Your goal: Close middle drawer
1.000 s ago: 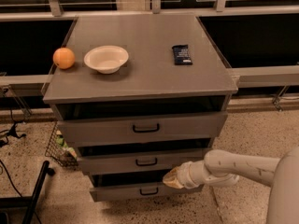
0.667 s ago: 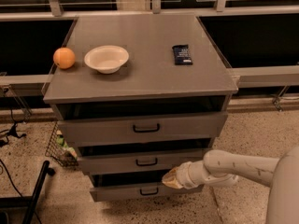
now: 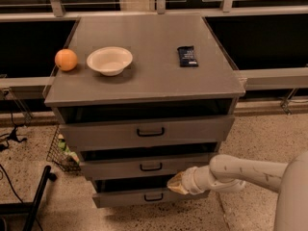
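You're looking at the gray cabinet (image 3: 154, 78) with three drawers, each showing a dark gap above its front, so all are pulled out a bit. The middle drawer (image 3: 115, 167) sits between the top drawer (image 3: 106, 134) and the bottom drawer (image 3: 120, 198), and its black loop handle (image 3: 151, 167) is centred on the front.

Your gripper (image 3: 176, 183) is low on the near right, at the lower right edge of the middle drawer's front, just above the bottom drawer's front. Contact isn't clear. I can't tell whether it's apart or together. The arm (image 3: 250, 172) comes in from the right.

On top, far side: an orange (image 3: 66, 59) at left, a white bowl (image 3: 109, 60) just beside it, and a dark snack bar (image 3: 187, 56) to the right. A wire basket (image 3: 60, 153) sits on the floor left of the cabinet.
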`<state>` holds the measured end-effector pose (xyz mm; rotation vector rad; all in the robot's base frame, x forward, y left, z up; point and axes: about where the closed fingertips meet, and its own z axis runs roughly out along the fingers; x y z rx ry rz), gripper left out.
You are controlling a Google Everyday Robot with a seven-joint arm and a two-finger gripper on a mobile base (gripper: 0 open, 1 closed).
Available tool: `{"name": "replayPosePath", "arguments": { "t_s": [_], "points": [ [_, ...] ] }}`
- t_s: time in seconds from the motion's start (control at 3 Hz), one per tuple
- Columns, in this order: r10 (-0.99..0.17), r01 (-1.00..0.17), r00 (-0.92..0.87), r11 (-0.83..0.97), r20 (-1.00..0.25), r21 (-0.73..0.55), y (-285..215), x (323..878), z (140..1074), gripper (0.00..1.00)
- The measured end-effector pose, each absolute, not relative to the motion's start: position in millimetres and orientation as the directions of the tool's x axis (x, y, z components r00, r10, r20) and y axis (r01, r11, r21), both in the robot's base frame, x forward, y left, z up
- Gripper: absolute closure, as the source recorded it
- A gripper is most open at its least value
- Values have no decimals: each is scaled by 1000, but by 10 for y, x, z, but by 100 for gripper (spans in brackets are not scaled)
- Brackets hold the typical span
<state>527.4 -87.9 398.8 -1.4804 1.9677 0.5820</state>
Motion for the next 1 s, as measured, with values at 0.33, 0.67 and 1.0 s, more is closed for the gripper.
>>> {"name": "replayPosePath", "arguments": {
  "t_s": [0.33, 0.67, 1.0],
  "points": [
    [-696, -960, -196, 281, -691, -10, -879, 5274, 3988, 11],
    [-696, -960, -196, 281, -691, -10, -879, 5274, 3988, 0],
    [-696, -960, -196, 281, -691, -10, -878, 5273, 3988, 0]
  ]
}}
